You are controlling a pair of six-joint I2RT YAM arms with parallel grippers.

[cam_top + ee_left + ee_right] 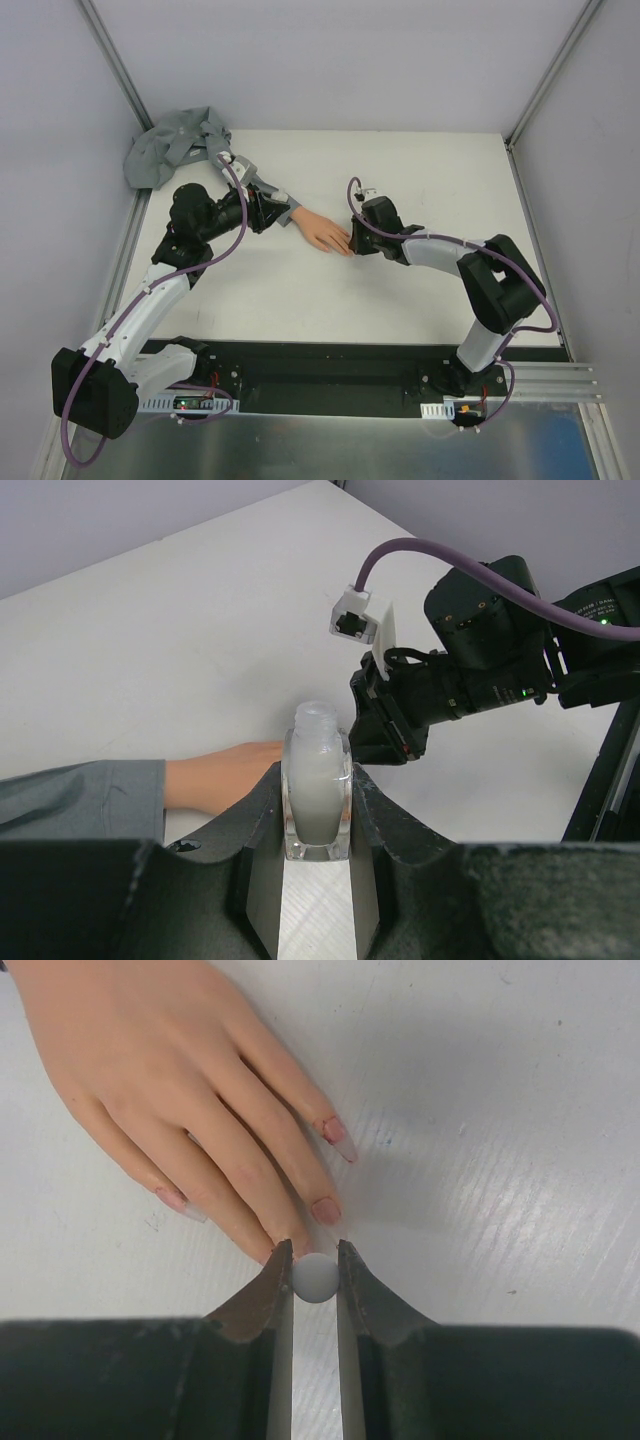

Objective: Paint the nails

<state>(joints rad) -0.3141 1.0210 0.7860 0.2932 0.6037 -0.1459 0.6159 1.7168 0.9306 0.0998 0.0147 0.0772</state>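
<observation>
Nails (325,1210) lie just beyond my right jaws, which pinch a small white knob (316,1277); my left jaws clamp the bottle (317,780).

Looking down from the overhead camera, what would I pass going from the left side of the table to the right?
Crumpled grey sleeve → left gripper, jaws shut on a bottle → mannequin hand → right gripper, jaws shut on a round white cap.

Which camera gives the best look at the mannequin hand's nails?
Right wrist view: the nails sit close up, pinkish, just beyond the right end effector gripping a pale round cap. Top external shows the mannequin hand too small for nails; left wrist shows only its back, fingertips hidden by the bottle.
</observation>
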